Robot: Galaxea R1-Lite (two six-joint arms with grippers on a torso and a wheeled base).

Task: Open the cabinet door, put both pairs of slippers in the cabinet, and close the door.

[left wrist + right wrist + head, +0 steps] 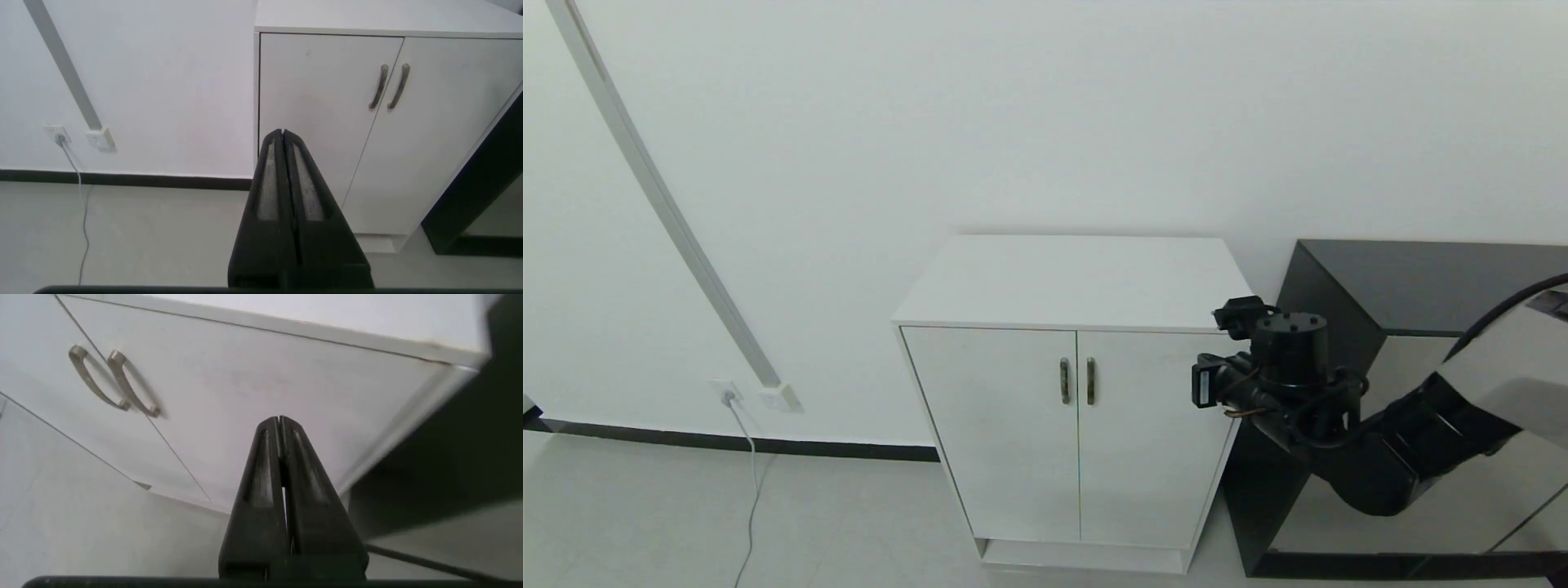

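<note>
doors on the cabinet [1078,282] both sit shut, meeting in the middle where two slim curved handles [1064,381] stand upright side by side. your right gripper [280,425] has its jaws pressed together with nothing in them. it is close in front of the right door [1152,441] near its outer edge, so the handles lie well across the panel from the tips. your left gripper [283,135] is also closed and empty, farther back, aimed at the left door [319,106] with the handles above and beyond its tips. expect a light, stiff panel that swings easily. the handles look like smooth metal, rigid but slick, so part the jaws and pinch one mid-bar. just beside the right jaws, away from the handles, stands a black glossy unit [1339,269] that may crowd the arm as that door swings out. a wall socket [725,392] and its cable [754,482] sit well apart from the left jaws.
</note>
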